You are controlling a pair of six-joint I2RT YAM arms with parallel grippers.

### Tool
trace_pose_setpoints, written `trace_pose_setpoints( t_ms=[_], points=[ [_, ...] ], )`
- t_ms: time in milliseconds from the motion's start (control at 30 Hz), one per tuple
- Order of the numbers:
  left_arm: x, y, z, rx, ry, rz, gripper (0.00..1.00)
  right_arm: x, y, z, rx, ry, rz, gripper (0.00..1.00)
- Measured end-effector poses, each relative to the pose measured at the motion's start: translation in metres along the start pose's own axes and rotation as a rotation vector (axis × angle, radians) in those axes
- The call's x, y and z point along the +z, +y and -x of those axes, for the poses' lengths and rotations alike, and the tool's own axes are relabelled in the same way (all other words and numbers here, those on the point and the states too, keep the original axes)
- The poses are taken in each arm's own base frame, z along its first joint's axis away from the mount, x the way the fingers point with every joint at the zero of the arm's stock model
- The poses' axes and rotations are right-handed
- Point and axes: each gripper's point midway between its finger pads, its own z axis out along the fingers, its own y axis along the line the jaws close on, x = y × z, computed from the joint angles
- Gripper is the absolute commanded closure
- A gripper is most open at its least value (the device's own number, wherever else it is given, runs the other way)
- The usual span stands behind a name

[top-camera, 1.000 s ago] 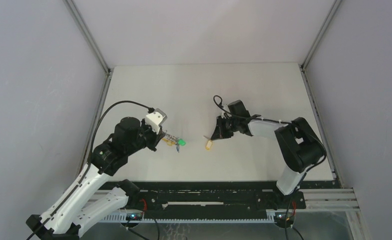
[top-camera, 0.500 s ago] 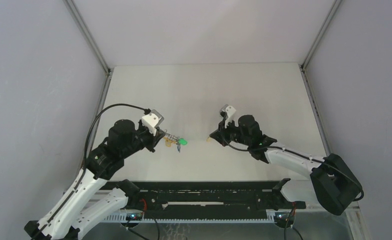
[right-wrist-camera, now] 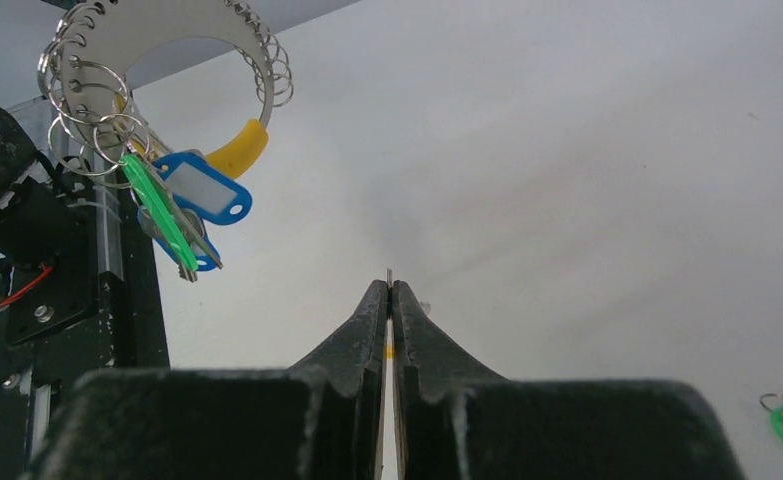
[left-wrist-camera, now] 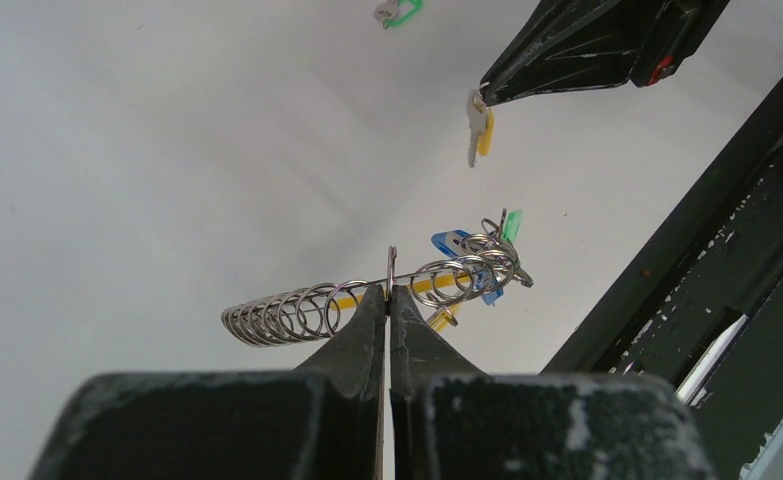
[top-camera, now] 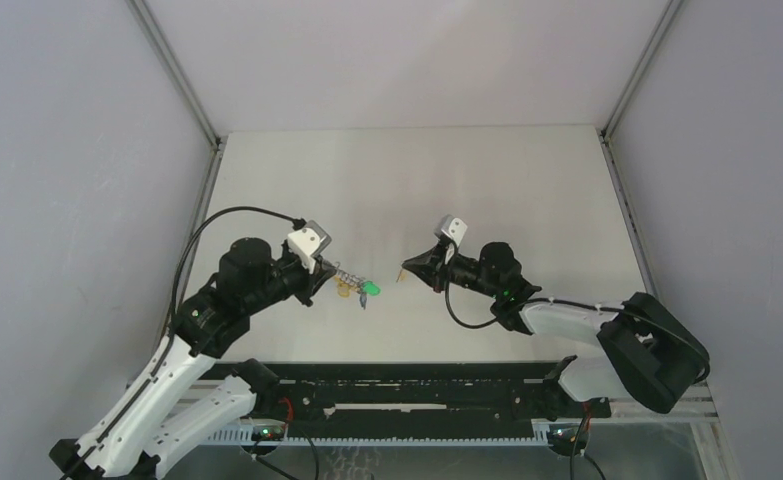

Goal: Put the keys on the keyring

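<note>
Left gripper clenches the ring above the table by its near edge, left of centre; blue key and green key hang on it. Right gripper pinches seemingly a yellow key just beside.

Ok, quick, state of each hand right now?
Left hand: closed on the keyring.
Right hand: closed on a yellow-headed key.

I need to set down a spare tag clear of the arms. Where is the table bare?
Bare: the table beyond both grippers, up to the back wall. Crowded: the near middle, where the left gripper with the keyring faces the right gripper with a key.
</note>
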Motion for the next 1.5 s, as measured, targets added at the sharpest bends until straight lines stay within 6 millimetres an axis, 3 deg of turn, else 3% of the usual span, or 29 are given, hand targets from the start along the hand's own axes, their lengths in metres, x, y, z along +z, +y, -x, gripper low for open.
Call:
trace_pose_setpoints(
  t_ms=[233,400,533,733,1000,1200,1500],
  points=[
    [0.004,0.001,-0.002,-0.004,0.016,-0.002,1.0,0.008,-0.012,-0.013,0.022,0.015,-0.067,1.0],
    [0.004,0.004,-0.002,-0.007,0.015,0.015,1.0,0.009,-0.009,-0.037,0.048,0.073,-0.118,1.0],
    [0.003,0.007,-0.003,-0.008,0.017,0.029,1.0,-0.003,-0.008,-0.057,0.09,0.149,-0.175,1.0],
    [0.002,0.007,-0.002,-0.007,0.01,0.033,1.0,-0.026,0.0,-0.062,0.145,0.227,-0.241,1.0],
    [0.001,0.008,-0.001,-0.007,0.007,0.037,1.0,-0.054,-0.005,-0.106,0.213,0.434,-0.349,1.0],
    [0.001,0.01,-0.001,-0.008,0.008,0.046,1.0,-0.041,-0.023,-0.124,0.196,0.471,-0.413,1.0],
    [0.0,0.013,-0.001,-0.007,0.006,0.062,1.0,0.003,-0.046,-0.13,0.14,0.345,-0.42,1.0]
  ],
)
